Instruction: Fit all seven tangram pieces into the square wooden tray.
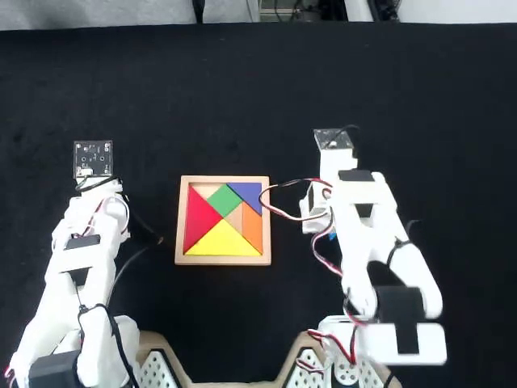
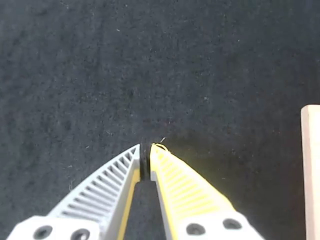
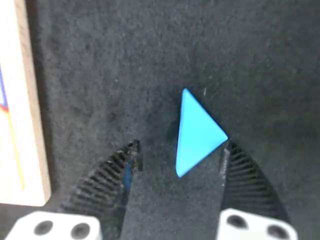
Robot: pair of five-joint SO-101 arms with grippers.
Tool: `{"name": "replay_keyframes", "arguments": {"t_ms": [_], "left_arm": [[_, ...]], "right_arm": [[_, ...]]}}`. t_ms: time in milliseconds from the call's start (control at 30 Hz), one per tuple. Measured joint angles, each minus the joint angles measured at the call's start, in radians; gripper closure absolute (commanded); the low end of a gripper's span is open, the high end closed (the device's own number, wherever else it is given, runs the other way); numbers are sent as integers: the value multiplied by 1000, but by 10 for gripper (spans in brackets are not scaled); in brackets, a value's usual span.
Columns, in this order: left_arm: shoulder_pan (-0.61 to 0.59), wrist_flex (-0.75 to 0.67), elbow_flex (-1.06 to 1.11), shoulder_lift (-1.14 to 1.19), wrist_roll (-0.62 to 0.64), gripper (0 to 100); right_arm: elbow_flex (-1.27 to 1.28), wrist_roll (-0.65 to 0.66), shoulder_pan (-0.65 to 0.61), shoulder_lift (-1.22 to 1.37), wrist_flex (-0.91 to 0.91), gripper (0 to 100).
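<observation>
The square wooden tray lies at the table's centre and holds red, green, dark blue, orange and yellow pieces around a tan patch. A light blue triangle lies flat on the black cloth to the right of the tray, and a sliver of it peeks out under the right arm. My right gripper is open and low over the cloth, its fingers on either side of the triangle's near end. To the left of the tray my left gripper is shut on nothing above bare cloth.
Black cloth covers the whole table. The tray's wooden rim appears at the edge of the left wrist view and of the right wrist view. Red and white cables loop from the right arm close to the tray's right corner.
</observation>
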Motion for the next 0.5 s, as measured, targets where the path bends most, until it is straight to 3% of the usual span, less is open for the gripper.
{"name": "replay_keyframes", "arguments": {"t_ms": [500], "left_arm": [[0, 0, 0, 0, 0, 949]], "right_arm": [[-129, 48, 54, 133, 0, 744]]}}
